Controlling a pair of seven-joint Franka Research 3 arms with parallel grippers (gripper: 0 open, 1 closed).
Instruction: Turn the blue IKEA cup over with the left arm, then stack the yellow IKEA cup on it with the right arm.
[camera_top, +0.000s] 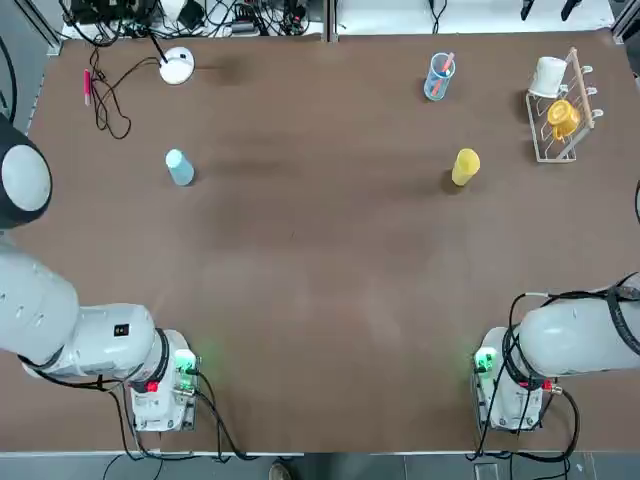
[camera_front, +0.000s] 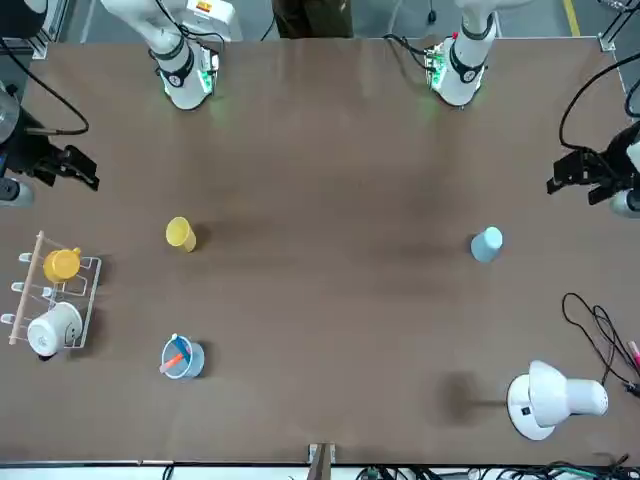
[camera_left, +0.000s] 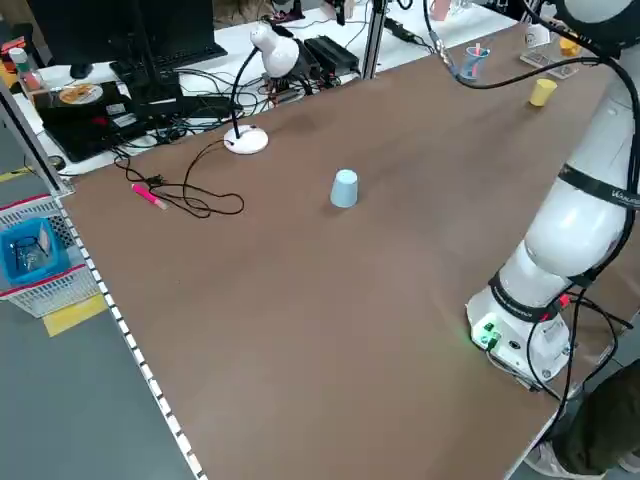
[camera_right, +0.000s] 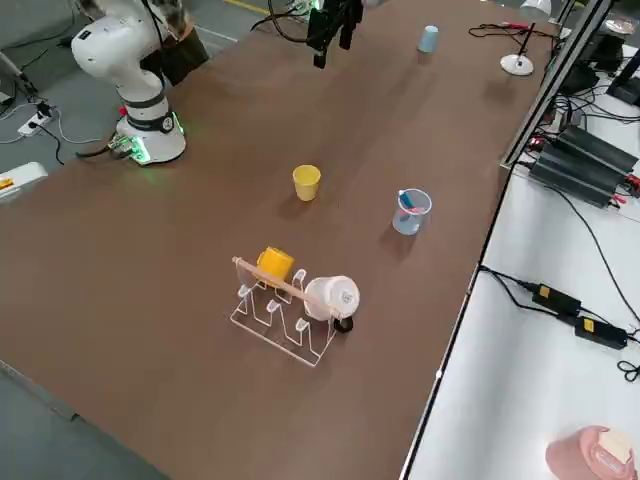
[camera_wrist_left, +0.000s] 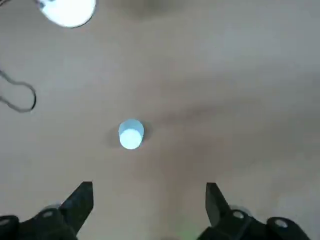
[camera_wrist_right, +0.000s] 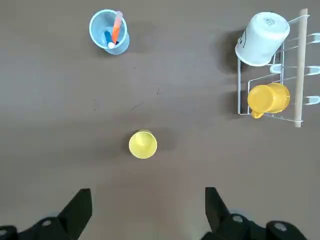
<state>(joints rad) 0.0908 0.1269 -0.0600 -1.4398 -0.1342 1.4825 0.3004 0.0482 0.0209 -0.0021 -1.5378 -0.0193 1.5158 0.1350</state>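
Nothing looks begun: both grippers, left (camera_wrist_left: 147, 200) and right (camera_wrist_right: 147, 200), hang wide open and empty, the blue IKEA cup (camera_top: 180, 167) at ten o'clock seemingly already mouth-down, the yellow IKEA cup (camera_top: 465, 166) at two o'clock unstacked.

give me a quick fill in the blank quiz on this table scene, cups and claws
1. The blue IKEA cup stands alone on the robot's ____ side of the table.
2. The yellow IKEA cup stands with its mouth facing ____.
3. The left claw is ____, holding nothing.
4. The orange mug hangs on the ____.

Missing words: left; up; open; rack
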